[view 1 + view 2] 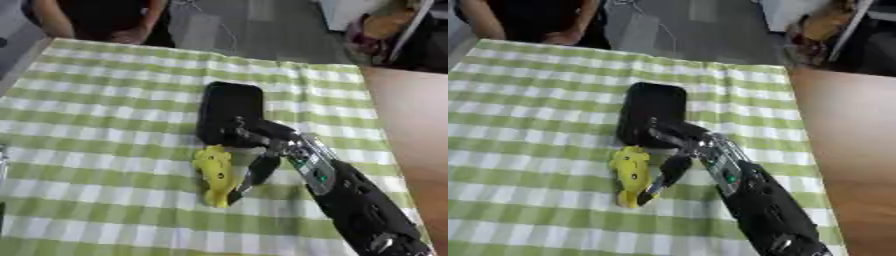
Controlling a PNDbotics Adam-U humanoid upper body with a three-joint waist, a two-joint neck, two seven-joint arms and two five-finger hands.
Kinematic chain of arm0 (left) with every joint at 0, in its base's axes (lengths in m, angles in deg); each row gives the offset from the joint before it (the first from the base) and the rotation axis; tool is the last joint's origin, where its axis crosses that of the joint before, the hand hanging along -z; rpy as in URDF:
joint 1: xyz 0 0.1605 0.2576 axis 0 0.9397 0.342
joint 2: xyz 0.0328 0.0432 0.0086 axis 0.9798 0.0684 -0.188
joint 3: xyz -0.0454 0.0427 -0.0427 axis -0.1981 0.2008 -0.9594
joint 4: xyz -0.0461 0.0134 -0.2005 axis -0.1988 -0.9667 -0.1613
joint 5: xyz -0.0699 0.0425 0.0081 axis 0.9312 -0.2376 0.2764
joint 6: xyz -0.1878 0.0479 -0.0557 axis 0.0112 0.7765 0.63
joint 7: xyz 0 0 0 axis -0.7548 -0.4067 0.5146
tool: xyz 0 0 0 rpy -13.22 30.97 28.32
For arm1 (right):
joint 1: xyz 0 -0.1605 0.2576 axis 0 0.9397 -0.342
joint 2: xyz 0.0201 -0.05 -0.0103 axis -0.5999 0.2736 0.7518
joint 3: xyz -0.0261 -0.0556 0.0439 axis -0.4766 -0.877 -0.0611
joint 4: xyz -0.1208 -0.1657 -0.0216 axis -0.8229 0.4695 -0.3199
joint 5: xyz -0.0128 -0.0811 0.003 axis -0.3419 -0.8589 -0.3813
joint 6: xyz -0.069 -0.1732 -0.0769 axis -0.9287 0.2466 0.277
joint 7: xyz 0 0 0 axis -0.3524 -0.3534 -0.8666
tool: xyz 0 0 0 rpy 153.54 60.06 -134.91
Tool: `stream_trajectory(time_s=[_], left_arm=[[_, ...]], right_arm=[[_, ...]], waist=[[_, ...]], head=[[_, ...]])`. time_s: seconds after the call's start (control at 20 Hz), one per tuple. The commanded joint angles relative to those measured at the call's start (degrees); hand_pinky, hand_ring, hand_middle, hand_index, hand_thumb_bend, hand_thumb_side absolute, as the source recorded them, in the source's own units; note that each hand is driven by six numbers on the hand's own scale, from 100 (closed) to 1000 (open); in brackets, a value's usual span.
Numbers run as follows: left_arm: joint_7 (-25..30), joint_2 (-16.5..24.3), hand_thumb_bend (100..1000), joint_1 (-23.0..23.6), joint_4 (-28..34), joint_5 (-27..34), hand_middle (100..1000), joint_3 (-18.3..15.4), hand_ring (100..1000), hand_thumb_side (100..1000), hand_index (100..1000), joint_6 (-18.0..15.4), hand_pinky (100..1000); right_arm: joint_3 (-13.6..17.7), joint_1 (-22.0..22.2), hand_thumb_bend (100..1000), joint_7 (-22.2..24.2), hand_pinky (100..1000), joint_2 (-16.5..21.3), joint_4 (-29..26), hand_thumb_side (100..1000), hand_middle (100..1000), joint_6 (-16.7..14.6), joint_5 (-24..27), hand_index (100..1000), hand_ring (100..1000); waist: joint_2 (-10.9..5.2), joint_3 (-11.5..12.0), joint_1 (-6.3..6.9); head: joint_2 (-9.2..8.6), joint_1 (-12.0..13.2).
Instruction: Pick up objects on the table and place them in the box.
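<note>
Reaching in from the near right corner of the table, the robot's black and silver right hand (677, 150) sits over the middle of the green and white checked tablecloth (105, 110), its fingers (667, 177) pointing left and toward the far edge, its thumb alongside a small yellow soft toy with dark spots (214, 175). The toy lies lengthwise, one end toward the far edge and the other toward the near edge, touching the left side of the thumb; the fingers are spread away from it. Just beyond the hand, toward the far edge, lies a flat black rectangular object with rounded corners (229, 107), its near end partly hidden under the fingers, its near left corner just beside the toy's far end. The cloth stops short of the right side, where a bare brown strip of the table (411, 125) runs along the right edge. To the left of the toy and the black object the cloth is open all the way to the left edge, and a wide band lies open between the black object and the far edge.
</note>
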Motion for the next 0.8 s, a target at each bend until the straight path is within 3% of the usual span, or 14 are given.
stream_trajectory(time_s=[0.05, 0.8], left_arm=[[0.1, 1.0, 297, -1.0, 1.0, 0.1, 772, -0.1, 625, 835, 867, 0.0, 523], [0.4, 1.1, 298, -1.0, 1.0, 0.1, 771, 0.1, 625, 836, 866, 0.0, 523]], right_arm=[[-0.1, -0.6, 1000, 0.0, 622, -0.2, -0.2, 500, 730, -0.6, -0.5, 849, 623], [-1.0, -1.7, 1000, 1.2, 638, -1.6, 1.8, 501, 734, -1.2, -3.5, 847, 616]], waist=[[-0.81, 0.0, 0.4], [-0.95, 0.0, 0.28]], head=[[-0.22, -0.2], [-0.25, -0.3]])
